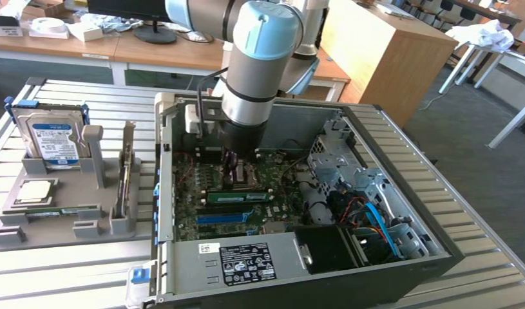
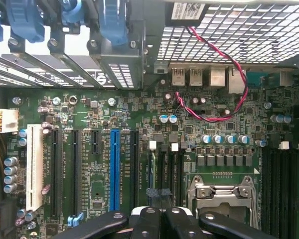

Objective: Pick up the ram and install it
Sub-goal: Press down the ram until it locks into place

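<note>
Hanging low inside the open case (image 1: 391, 193), the gripper (image 1: 230, 159) sits right over the green board (image 1: 236, 212). Its fingers are pressed together. A ram (image 1: 238, 196) — a thin green stick — stands in a slot just below the gripper, with its long side running across from the exterior view's left to right. Another ram (image 1: 51, 211) lies flat in the grey tray (image 1: 64, 235), well apart, off to the exterior view's left, near a drive (image 1: 49, 138).

From the wrist, the black fingers (image 2: 147, 221) are shut, and a thin dark strip sticks out just past their tips — I cannot tell if it is a ram. Long black slots (image 2: 167, 169) run straight ahead, beside a shiny metal socket (image 2: 222, 191).
</note>
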`<state>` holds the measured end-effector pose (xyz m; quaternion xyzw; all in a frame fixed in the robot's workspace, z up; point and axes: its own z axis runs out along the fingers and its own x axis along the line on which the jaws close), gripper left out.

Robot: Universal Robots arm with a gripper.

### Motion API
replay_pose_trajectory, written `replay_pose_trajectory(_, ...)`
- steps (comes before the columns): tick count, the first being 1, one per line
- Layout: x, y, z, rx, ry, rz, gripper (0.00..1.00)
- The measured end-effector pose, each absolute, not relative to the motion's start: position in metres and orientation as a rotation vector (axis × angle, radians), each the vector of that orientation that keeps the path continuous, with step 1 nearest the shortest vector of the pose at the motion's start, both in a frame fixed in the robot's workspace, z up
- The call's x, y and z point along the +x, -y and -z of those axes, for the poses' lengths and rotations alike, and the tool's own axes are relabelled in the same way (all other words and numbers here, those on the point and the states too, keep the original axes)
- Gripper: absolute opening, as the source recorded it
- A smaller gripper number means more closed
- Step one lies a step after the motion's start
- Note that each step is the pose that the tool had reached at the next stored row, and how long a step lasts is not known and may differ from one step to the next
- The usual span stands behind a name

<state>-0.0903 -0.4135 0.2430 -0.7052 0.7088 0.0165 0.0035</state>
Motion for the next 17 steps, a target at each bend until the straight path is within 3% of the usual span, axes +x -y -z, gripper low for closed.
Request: replay_pose_trajectory(17,-0.0903,0.4136,-0.2357,-2.211,-2.222,-0.052,0.1)
